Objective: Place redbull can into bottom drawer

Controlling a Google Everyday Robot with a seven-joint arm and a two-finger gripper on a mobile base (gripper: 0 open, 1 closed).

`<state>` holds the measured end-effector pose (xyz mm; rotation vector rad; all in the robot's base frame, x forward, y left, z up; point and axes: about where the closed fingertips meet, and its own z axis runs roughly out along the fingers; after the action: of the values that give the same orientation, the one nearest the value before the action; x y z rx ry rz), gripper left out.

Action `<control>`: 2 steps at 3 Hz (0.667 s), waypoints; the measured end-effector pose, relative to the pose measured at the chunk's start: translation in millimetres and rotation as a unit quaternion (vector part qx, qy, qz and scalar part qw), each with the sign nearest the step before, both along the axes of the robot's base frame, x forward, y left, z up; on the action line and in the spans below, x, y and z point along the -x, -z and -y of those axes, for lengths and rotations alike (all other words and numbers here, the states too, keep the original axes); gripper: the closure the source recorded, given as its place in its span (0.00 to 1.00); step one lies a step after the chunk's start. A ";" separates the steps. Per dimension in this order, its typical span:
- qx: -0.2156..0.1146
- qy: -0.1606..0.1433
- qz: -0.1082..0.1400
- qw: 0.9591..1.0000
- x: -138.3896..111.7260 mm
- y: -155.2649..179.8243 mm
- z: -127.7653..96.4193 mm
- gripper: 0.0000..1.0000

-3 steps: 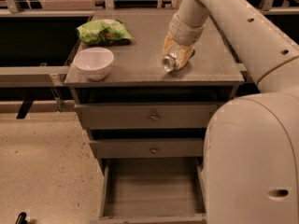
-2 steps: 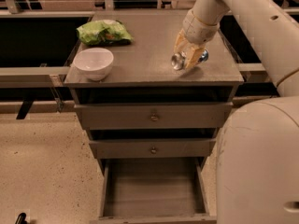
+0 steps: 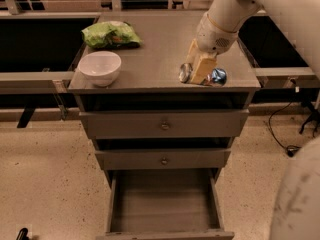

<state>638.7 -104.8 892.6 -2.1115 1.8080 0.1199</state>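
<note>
The redbull can (image 3: 217, 76) is held on its side above the cabinet top (image 3: 150, 64), near the front right edge, its shiny metal end pointing left. My gripper (image 3: 201, 68) comes down from the upper right, and its yellowish fingers (image 3: 202, 69) are closed around the middle of the can. The can is held up off the top. The bottom drawer (image 3: 160, 199) is pulled open below, with nothing on its wooden floor.
A white bowl (image 3: 100, 66) stands at the front left of the top and a green crinkly bag (image 3: 111, 34) lies behind it. The two upper drawers (image 3: 164, 125) are closed. A black cable (image 3: 280, 129) lies on the floor at the right. My white arm reaches in from the upper right.
The arm has swung to the right. The gripper stays on the can, which has moved to the right, held above the cabinet top.
</note>
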 end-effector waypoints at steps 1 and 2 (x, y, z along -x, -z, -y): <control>0.011 0.077 -0.059 0.995 49.6 23.8 -14.4 1.00; 0.017 0.088 -0.078 0.993 55.0 39.6 -12.9 1.00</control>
<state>583.7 -91.8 853.0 -2.0027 2.0930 0.2149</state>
